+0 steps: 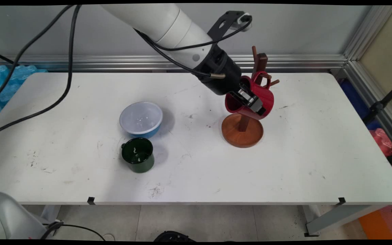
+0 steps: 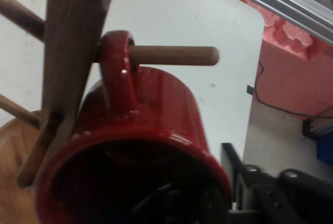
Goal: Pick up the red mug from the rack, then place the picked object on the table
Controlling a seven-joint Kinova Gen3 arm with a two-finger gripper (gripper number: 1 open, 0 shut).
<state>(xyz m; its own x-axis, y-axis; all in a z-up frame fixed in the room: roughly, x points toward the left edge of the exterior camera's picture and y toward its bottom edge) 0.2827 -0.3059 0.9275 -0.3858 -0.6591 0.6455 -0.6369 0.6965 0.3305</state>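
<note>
bench [image 1: 284,163]: white, scuffed, dark smudges near the front edge | green mug [image 1: 137,154] near-left; open blue bowl [image 1: 141,119] just behind | gripper [image 1: 250,101] clenched on red mug [image 1: 262,98], handle over wooden rack [image 1: 242,131] peg | far: grey wall, aluminium rail [image 1: 284,62]

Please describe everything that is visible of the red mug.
The red mug is glossy, like enamel or glazed ceramic, with a dark inside. It hangs tilted on the wooden mug tree, its handle threaded over a round peg, its mouth facing the arm. The gripper is at its rim, one finger inside the mouth and one outside along the wall. It is lifted off the white table.
</note>
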